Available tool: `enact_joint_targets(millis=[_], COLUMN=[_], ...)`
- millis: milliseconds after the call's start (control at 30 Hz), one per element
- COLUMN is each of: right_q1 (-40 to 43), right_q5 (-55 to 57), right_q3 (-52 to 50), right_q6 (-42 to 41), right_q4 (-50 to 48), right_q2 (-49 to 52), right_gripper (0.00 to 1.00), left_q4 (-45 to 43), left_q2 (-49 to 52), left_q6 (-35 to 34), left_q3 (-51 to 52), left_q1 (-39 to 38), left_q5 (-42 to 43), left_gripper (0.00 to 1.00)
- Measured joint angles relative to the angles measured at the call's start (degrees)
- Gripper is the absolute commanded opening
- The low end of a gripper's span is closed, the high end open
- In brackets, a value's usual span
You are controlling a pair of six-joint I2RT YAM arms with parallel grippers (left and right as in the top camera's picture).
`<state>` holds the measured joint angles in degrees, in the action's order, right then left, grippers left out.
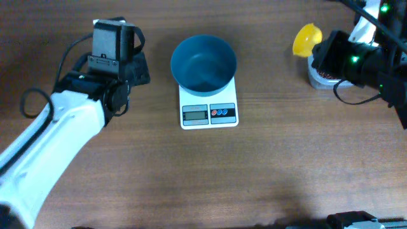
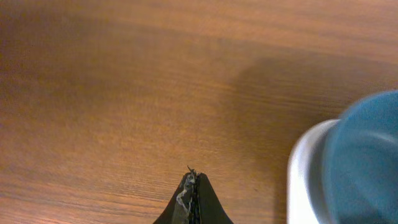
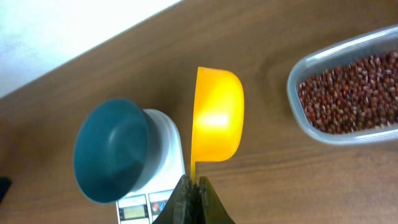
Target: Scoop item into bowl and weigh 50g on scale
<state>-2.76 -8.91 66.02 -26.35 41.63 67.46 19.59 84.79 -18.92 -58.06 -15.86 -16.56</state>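
Observation:
The teal-blue bowl [image 1: 203,62] stands empty on the white scale [image 1: 208,113] at the table's middle; both also show in the right wrist view, bowl [image 3: 115,152] and scale [image 3: 166,143]. My right gripper [image 3: 194,180] is shut on the handle of a yellow scoop [image 3: 216,115], which looks empty and hangs between the bowl and a clear tub holding the red-brown beans [image 3: 351,93]. In the overhead view the scoop [image 1: 306,39] sits left of the tub [image 1: 321,75]. My left gripper [image 2: 193,177] is shut and empty, over bare wood left of the scale [image 2: 305,180].
The left arm [image 1: 63,133] reaches in from the lower left. The right arm [image 1: 365,60] covers most of the tub at the right edge. A pale surface [image 3: 62,31] borders the table's far edge in the right wrist view.

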Motion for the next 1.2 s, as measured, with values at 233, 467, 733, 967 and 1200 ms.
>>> enact_joint_targets(millis=[233, 467, 733, 967, 1200], right_q1=[0.0, 0.0, 0.0, 0.0, 0.0], right_q5=[0.0, 0.0, 0.0, 0.0, 0.0], right_q3=[0.0, 0.0, 0.0, 0.0, 0.0], right_q6=[0.0, 0.0, 0.0, 0.0, 0.0], right_q4=[1.3, 1.3, 1.3, 1.3, 1.2], right_q2=[-0.1, -0.1, -0.1, -0.1, 0.0], right_gripper=[0.04, 0.04, 0.04, 0.04, 0.04], left_q4=[-12.4, -13.4, -13.4, -13.4, -12.9], left_q2=[11.8, 11.8, 11.8, 11.8, 11.8], left_q6=[-5.2, -6.5, -6.7, -6.7, -6.7], left_q3=[0.1, 0.1, 0.1, 0.1, 0.1], left_q1=[0.4, 0.4, 0.4, 0.4, 0.4], left_q5=[14.7, 23.3, 26.9, 28.0, 24.9], left_gripper=[0.00, 0.00, 0.00, 0.00, 0.00])
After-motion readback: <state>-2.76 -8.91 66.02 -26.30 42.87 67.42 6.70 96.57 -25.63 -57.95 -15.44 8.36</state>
